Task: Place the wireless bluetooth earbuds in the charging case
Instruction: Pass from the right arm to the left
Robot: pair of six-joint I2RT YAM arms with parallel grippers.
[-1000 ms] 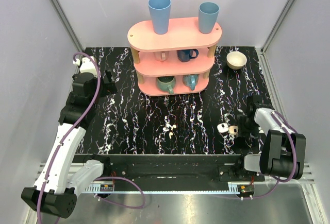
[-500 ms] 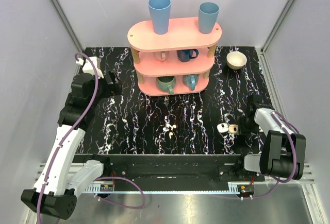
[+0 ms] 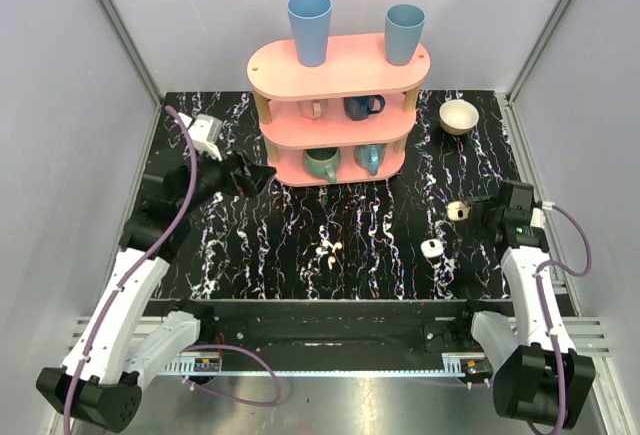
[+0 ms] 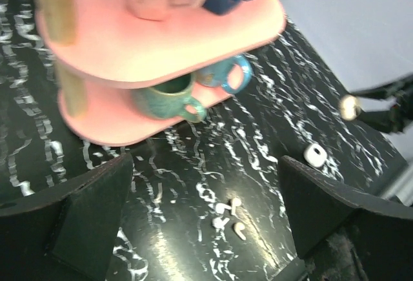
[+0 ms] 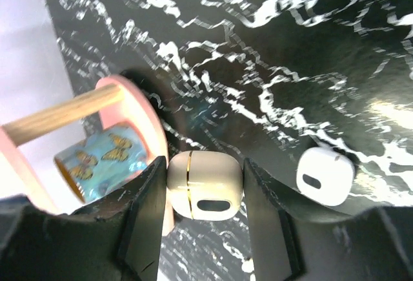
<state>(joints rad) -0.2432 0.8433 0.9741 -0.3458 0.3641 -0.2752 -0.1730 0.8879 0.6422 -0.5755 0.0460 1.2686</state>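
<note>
Between the fingers of the right gripper (image 5: pixel 205 198) the charging case (image 5: pixel 205 184) sits clamped, seemingly the current step. Ahead of the left gripper (image 4: pixel 206 197), jaws wide apart, lie the earbuds (image 4: pixel 230 216), probably its next pick.

**Even light from above, softer wrist views**

The top view is bright and evenly lit, seemingly from overhead. Shadows under the pink three-tier oval shelf (image 3: pixel 338 105) are hard to make out on the black white-veined tabletop (image 3: pixel 300 235). The brushed metal strip along the near edge (image 3: pixel 350 400) carries a pale sheen.

The left wrist view is smeared. The green glazed mug (image 4: pixel 169 100) is soft, and the left gripper (image 4: pixel 206 161) shows as dark, unfocused wedges.

In the right wrist view the cream rounded case (image 5: pixel 205 187) is sharp. Glare flares on the tabletop at the right, and the butterfly-printed blue mug (image 5: pixel 97 158) is blurred.
</note>
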